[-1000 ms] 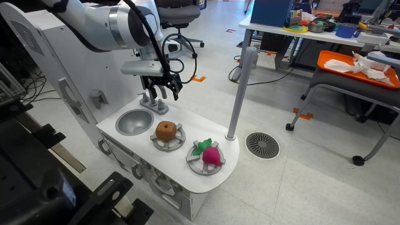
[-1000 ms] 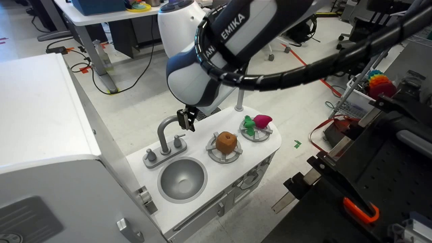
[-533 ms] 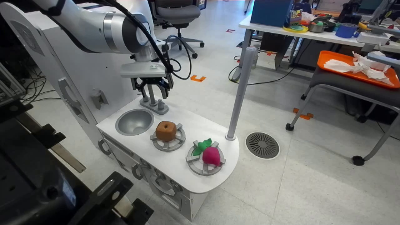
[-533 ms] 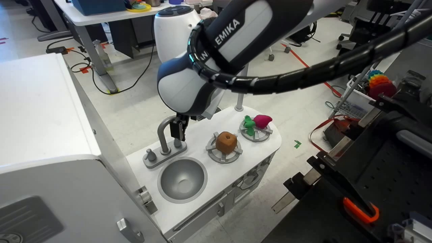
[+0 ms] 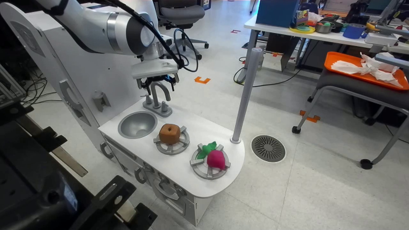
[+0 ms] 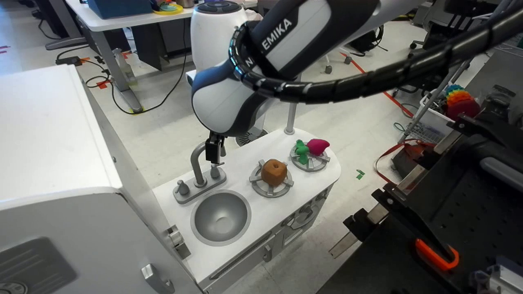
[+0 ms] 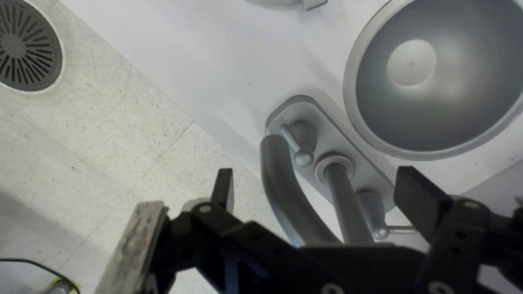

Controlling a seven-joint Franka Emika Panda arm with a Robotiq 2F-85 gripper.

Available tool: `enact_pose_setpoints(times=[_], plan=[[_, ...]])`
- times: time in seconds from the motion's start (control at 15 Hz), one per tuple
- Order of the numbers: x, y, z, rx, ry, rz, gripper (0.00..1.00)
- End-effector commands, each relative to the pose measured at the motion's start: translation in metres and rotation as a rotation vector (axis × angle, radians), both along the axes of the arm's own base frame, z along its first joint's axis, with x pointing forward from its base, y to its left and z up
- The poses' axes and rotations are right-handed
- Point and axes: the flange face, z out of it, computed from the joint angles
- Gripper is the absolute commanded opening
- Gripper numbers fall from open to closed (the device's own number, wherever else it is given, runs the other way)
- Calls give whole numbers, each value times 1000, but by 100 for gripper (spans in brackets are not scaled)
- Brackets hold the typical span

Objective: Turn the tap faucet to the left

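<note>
White lettering [image 6: 277, 34] reads "EMIKA"; jaws straddle the faucet [image 6: 197, 170].

One toy faucet [image 6: 196, 165], two faucet handles [image 6: 183, 188], one sink basin [image 6: 207, 222], two burner grates [image 5: 170, 148], one brown block [image 5: 169, 134], one magenta toy vegetable [image 5: 216, 160], one countertop pole [image 5: 245, 95], one round floor grille [image 5: 268, 148], one orange tray [image 5: 343, 57], one tool [image 7: 318, 190], two fingers [image 7: 421, 200], one play-kitchen surface [image 5: 211, 134]
</note>
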Motion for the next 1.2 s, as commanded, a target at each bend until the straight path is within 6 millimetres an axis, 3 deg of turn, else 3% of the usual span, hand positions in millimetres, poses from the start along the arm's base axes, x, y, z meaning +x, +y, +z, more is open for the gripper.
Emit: enact_pose_setpoints(times=[0.0, 0.53, 1.13], plan=[[-2, 0, -7, 30, 7, 56, 100], [-7, -2, -11, -6, 22, 136, 100], [-26, 5, -21, -14, 180, 236, 100]])
